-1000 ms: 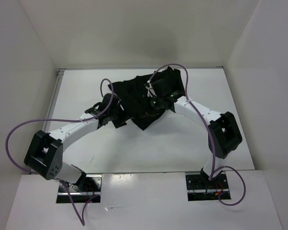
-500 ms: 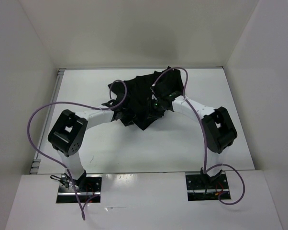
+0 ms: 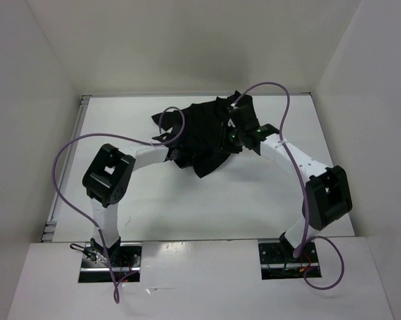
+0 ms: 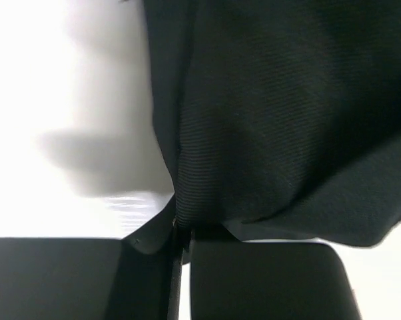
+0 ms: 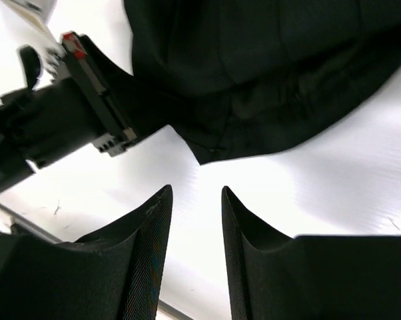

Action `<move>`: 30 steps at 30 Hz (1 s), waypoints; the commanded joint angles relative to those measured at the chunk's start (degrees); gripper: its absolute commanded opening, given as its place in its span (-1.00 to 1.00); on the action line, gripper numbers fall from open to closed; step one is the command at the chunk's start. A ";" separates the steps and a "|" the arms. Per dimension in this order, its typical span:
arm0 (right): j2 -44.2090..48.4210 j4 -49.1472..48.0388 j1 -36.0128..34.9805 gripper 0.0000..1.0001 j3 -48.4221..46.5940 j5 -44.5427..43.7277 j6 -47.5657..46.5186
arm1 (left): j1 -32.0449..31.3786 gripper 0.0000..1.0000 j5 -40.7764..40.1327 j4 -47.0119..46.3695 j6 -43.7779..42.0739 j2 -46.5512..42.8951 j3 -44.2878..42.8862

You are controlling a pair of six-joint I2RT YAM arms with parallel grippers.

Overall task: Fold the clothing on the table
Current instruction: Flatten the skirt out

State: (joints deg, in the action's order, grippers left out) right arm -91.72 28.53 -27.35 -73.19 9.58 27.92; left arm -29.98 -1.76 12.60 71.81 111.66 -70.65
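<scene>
The black, soft, matte fabric clothing (image 3: 204,137) lies bunched at upper centre of the overhead frame on the glossy white rectangular table (image 3: 267,200). The left gripper (image 4: 180,230) is closed, pinching a fold at the garment's left edge. The right gripper (image 5: 196,193) stands parted and empty above a lower corner. The fabric is judged light, limp and prone to sag. Grasp it at edges or corners, not at the bunched middle.
</scene>
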 commanded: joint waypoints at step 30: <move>-4.69 4.16 6.97 0.04 0.14 -4.64 -3.04 | 5.37 -1.00 17.32 7.17 -31.91 -21.39 9.93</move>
State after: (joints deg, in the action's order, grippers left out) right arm -97.10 30.09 -18.06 -70.94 4.60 27.33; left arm -24.88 16.27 20.91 40.69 93.84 -58.48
